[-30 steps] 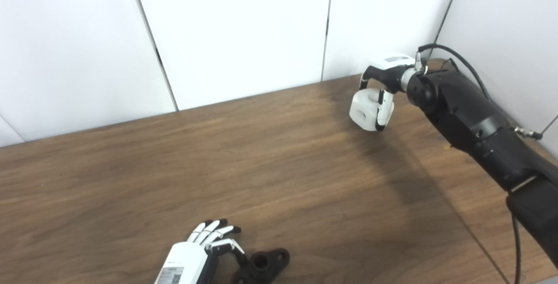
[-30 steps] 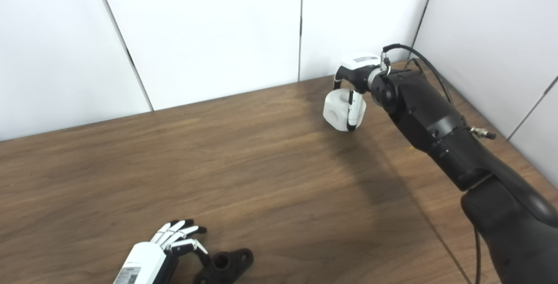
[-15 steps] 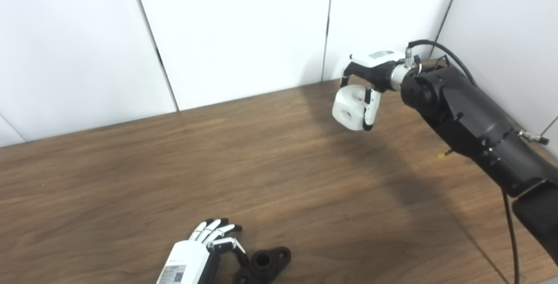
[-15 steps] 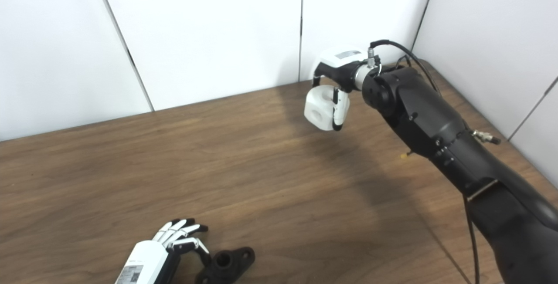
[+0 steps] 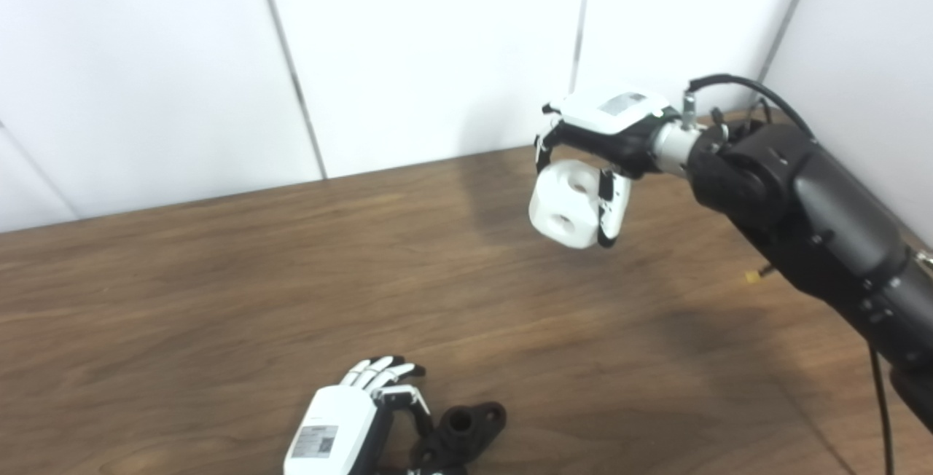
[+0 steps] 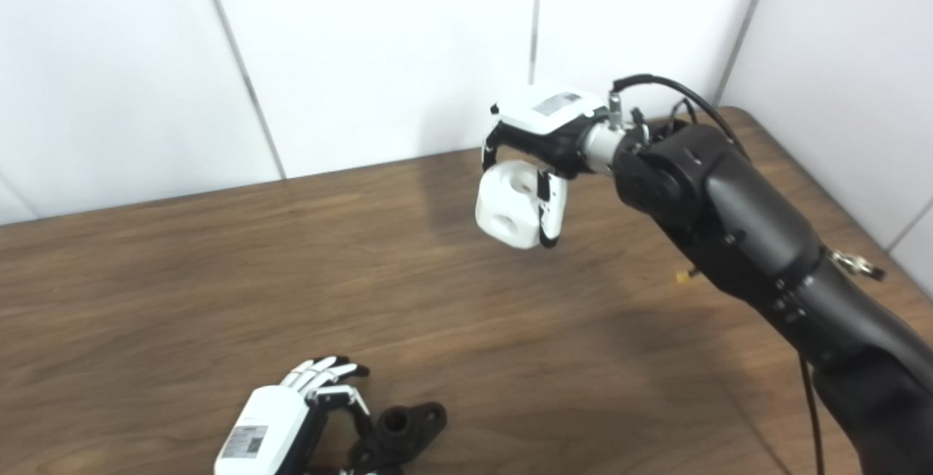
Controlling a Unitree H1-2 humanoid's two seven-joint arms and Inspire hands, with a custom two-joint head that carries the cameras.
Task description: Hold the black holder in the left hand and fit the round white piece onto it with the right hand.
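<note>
White wall panels back the wooden counter (image 5: 219,278), where I've the right hand (image 5: 605,140) clasping the round white piece (image 5: 565,204) aloft, far from the black holder (image 5: 459,435) at my left hand's (image 5: 350,424) half-curled fingers (image 5: 390,380), so next comes gripping it.
</note>
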